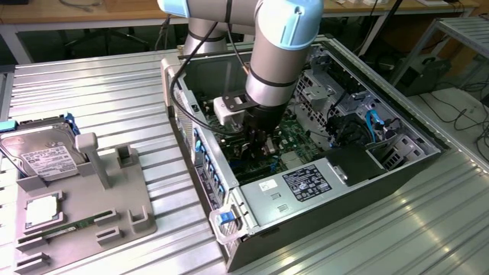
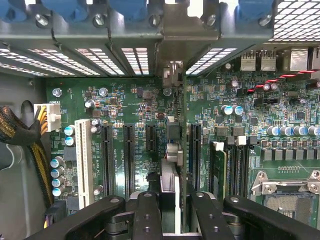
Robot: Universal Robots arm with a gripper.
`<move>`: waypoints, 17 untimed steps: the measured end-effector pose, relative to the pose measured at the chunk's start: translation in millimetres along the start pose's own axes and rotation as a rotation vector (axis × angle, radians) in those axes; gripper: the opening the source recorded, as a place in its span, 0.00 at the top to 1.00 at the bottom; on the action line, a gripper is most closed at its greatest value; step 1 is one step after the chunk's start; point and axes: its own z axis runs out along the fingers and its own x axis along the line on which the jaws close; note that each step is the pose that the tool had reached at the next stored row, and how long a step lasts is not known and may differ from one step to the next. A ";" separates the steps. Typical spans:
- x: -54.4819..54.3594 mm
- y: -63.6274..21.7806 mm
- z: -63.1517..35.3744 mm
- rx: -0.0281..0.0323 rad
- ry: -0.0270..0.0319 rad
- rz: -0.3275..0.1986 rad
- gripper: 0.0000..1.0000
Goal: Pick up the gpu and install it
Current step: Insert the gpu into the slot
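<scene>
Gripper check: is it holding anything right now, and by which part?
The gripper holds the gpu edge-on by its upper edge, fingers on either face, above the motherboard slots inside the computer case.

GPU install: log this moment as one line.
gripper shut on gpu | gpu edge-on, upright over motherboard slots | arm inside PC case

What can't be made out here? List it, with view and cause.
- Fan face of the gpu: the wrist view sees the card edge-on, held in the gripper.
- Whether its connector has entered a slot: hidden by the card itself in the wrist view, and by the arm in the exterior view.
- Print on the hard drive label: too small in the exterior view.
</scene>
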 end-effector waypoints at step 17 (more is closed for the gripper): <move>0.3 1.1 9.5 -0.0003 0.0002 0.000 0.72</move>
